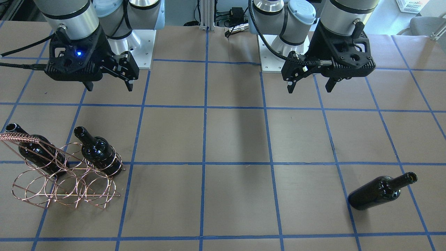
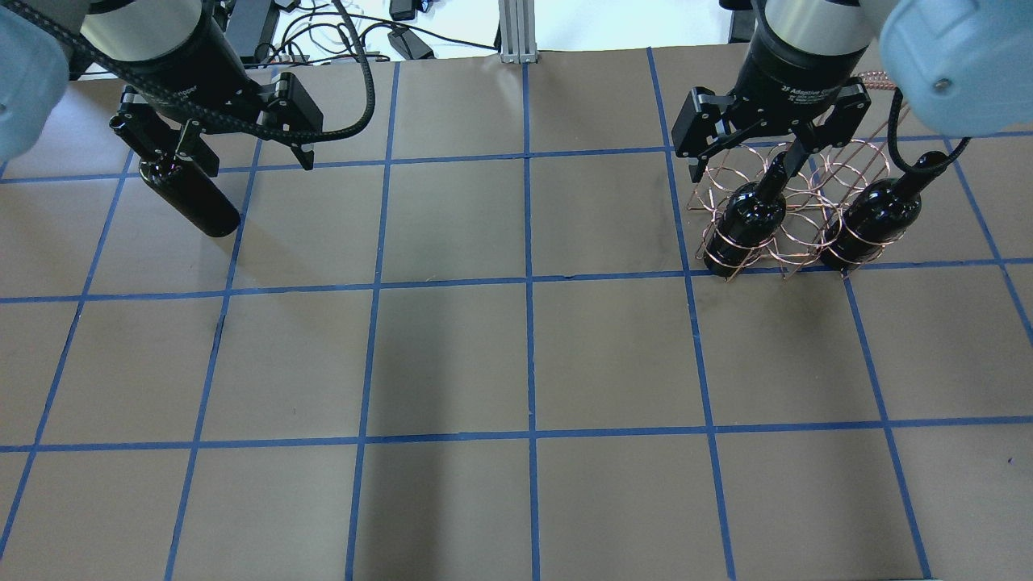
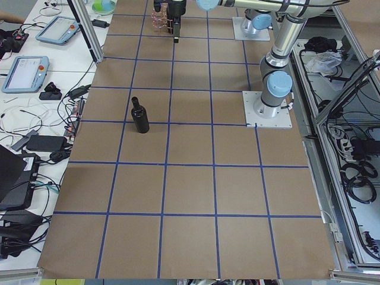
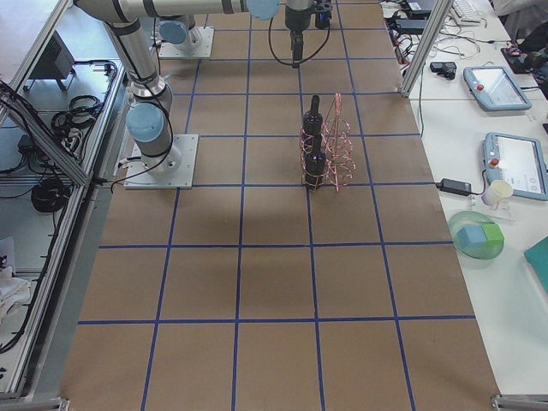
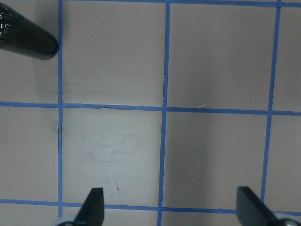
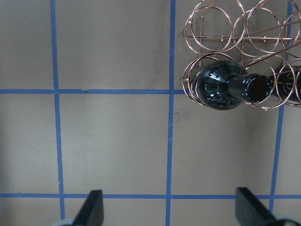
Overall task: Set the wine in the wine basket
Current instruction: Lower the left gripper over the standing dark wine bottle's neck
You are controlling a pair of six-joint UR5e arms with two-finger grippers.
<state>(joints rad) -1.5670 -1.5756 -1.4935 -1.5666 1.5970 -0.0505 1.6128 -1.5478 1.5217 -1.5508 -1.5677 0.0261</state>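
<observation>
A near-black wine bottle (image 1: 381,191) lies on its side on the table on my left side, also seen in the overhead view (image 2: 190,198) and at the left wrist view's top-left corner (image 5: 23,37). My left gripper (image 1: 309,89) hangs open and empty above the table, high over it. The copper wire wine basket (image 1: 21,138) stands on my right side and holds two like bottles (image 2: 746,222) (image 2: 876,214) in its outer loops. My right gripper (image 2: 744,169) is open and empty above the basket's nearer bottle (image 6: 225,87).
Brown paper with blue tape grid lines covers the table (image 2: 524,363). The arm bases (image 1: 139,48) stand at the robot's side. Tablets and cables lie on side benches (image 3: 35,71) beyond the table edge.
</observation>
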